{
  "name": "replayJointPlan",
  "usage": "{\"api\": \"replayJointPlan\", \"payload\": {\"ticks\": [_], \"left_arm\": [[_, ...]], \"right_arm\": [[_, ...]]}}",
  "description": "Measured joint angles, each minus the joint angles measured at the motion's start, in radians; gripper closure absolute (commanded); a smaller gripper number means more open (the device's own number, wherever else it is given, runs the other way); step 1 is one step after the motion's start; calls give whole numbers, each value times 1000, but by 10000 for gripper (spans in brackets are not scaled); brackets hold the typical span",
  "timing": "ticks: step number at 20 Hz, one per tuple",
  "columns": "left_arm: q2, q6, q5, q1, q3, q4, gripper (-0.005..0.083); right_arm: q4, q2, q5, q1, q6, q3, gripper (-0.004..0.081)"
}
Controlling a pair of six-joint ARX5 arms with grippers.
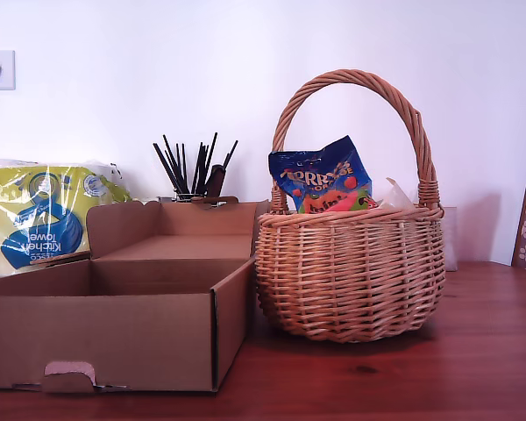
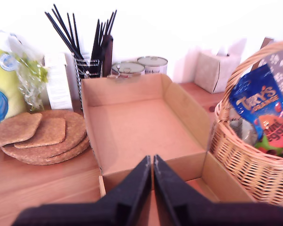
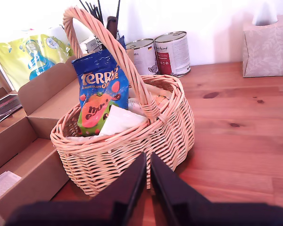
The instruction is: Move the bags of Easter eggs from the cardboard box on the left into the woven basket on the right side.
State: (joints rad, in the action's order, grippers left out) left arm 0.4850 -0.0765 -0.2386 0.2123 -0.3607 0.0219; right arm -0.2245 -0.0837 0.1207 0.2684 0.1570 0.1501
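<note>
Second wrist view: "Terry's Chocolate Orange" bag (image 3: pixel 100 96) in basket (image 3: pixel 132 155); both claws clenched.

A reddish-brown wooden table (image 1: pixel 438 368) is carrying the scene. A cardboard box (image 1: pixel 114 338) is sitting at the exterior view's left, with a basket (image 1: pixel 351 272) standing just beside it at that view's right. Behind the box, a towel pack (image 1: pixel 35 219) and a pot of black sticks (image 1: pixel 193 175) are standing by the wall. Cork mats (image 2: pixel 37 136) are lying stacked beside the box, while two tins (image 3: pixel 158 52) and a tissue box (image 3: pixel 266 44) are resting near the wall.
</note>
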Motion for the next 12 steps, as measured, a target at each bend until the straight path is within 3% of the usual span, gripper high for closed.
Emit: {"api": "replayJointPlan", "payload": {"ticks": [5,12], "left_arm": [[-136,-31,-11,0,0,101,797],[-128,-34,-14,0,0,178,797]], "right_arm": [[-43,0,0,0,0,0,782],[-143,0,0,0,0,0,782]]}}
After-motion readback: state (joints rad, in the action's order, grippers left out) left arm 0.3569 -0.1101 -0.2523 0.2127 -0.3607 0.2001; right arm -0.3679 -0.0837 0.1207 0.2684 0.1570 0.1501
